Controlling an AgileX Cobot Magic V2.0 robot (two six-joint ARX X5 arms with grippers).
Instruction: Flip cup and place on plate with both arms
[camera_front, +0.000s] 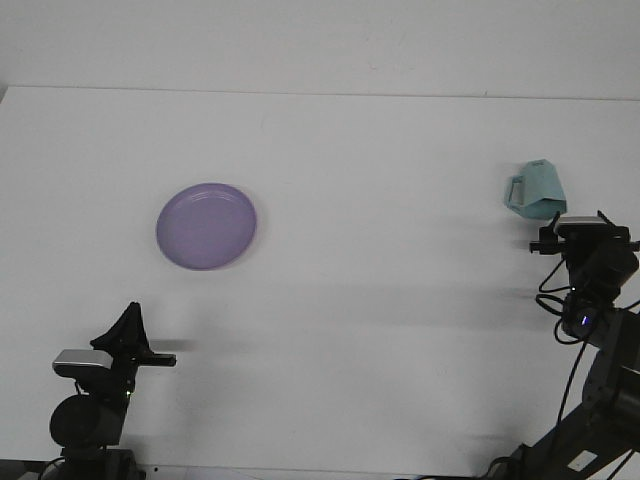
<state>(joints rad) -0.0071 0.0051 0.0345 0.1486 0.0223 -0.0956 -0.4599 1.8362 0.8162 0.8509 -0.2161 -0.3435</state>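
The cup (535, 190) lay tipped far right of the plate (207, 225), untouched. The right gripper (578, 222) hovered just below it, fingers unclear; the left gripper (129, 322), closed, waited below the plate. Flipping and placing remained.

Matt white table, plastic-looking dishes, dark metal arms

The table (380, 320) is showing a smooth, matt white top. The purple plate (206, 226) is looking like smooth plastic with a faint sheen, the pale teal cup (533, 188) like matt plastic. The 2 arms are wearing matt black casings, each with 1 silvery block: left gripper (128, 325), right gripper (581, 220).
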